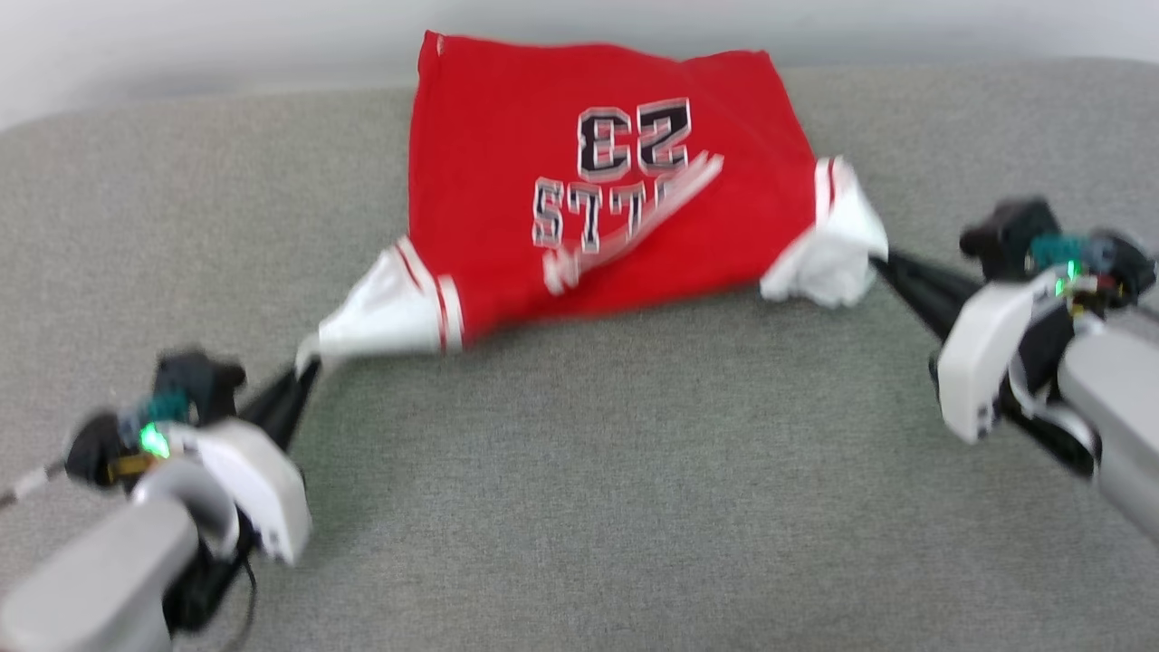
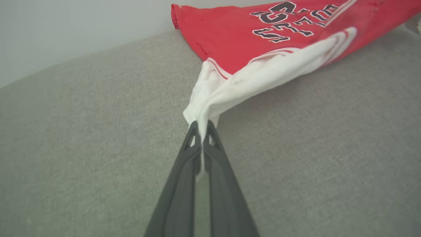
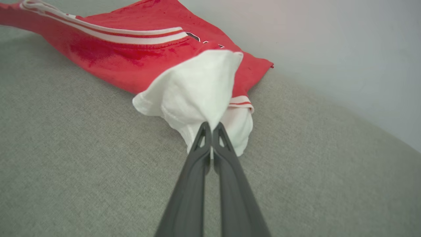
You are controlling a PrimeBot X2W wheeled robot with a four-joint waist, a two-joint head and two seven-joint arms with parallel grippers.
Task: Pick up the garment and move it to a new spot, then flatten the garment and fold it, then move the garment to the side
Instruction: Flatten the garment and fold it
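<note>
Broadly, the grey cloth-covered table [image 1: 579, 507] takes up most of the head view, with a pale wall [image 1: 181, 45] behind its far edge. The red shirt [image 1: 507, 181] sits toward the far middle of the table, print side up. The lettering reads upside down from the robot's side, so the collar end is nearer and the hem farther. The near edge appears slightly lifted, with shadow beneath it. The far corners show against the wall, and whether they rest on the table cannot be told. The body is wrinkled, not flat.

The left white sleeve [image 1: 389, 312] is drawn taut to a point; the right white sleeve [image 1: 833, 244] is bunched. The left hand [image 1: 303, 369] is clamped on the left sleeve's tip, and the right hand [image 1: 883, 264] is likewise pinched on the right sleeve.

Assessment: the step is carrying or spreading the shirt by its sleeves. Recommended: move both hands together at equal height, hold even tension across the shoulders, lay the hem down first, and release only once the cloth lies flat.
</note>
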